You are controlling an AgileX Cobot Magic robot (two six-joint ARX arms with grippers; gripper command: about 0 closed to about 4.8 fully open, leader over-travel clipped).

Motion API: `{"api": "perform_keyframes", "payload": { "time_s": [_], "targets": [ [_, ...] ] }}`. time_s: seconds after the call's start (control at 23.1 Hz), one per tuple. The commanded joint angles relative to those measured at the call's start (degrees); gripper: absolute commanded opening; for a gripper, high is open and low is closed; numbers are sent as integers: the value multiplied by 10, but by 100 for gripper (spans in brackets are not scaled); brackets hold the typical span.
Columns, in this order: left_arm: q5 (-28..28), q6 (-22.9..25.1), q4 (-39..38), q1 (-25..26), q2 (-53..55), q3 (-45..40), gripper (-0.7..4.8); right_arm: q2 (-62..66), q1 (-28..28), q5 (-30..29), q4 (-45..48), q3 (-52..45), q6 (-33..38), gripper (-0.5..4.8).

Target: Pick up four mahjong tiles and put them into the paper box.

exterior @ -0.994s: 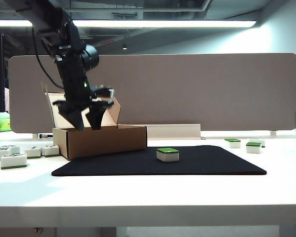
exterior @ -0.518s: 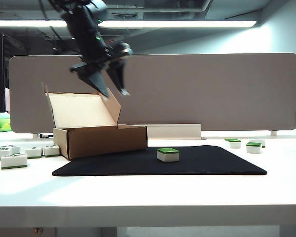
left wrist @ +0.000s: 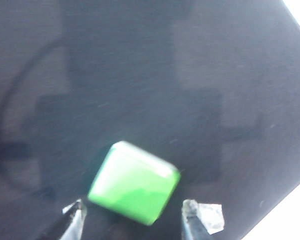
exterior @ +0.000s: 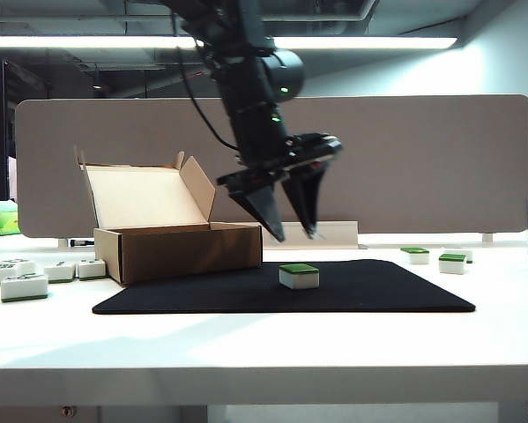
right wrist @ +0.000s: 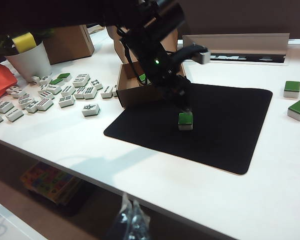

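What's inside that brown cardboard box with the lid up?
From the right wrist view, one green-topped mahjong tile shows inside the low brown cardboard box. The open left gripper and its arm cover the rest of the inside; the exterior view shows only the box's wall and lid.

Left gripper [exterior: 289,236], jaws apart, above mahjong tile [exterior: 299,276]

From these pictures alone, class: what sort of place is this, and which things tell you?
Most likely an office or lab workbench: a white table backed by a grey partition screen, strip lights overhead, and a black mat where the open left gripper hangs above a mahjong tile.
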Motion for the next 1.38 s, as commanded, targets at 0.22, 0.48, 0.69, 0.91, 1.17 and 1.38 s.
{"api": "perform_keyframes", "payload": {
  "time_s": [0.22, 0.48, 0.69, 0.91, 1.17, 1.38],
  "targets": [
    [-60, -200, -10, -13, 32, 1, 246, -7, 0, 0, 6, 2, -2, -1],
    [-12, -237, 5, -21, 45, 2, 246, -7, 0, 0, 6, 2, -2, -1],
    [-87, -196, 14, -20, 57, 2, 238, -7, 0, -1, 6, 2, -2, -1],
    [-106, -143, 13, -19, 56, 4, 143, -7, 0, -1, 6, 2, -2, -1],
    [-134, -78, 29, -13, -15, 5, 143, -7, 0, -1, 6, 2, -2, -1],
    [-152, -63, 27, 76, -65, 5, 143, -7, 0, -1, 6, 2, -2, -1]
  ]
}}
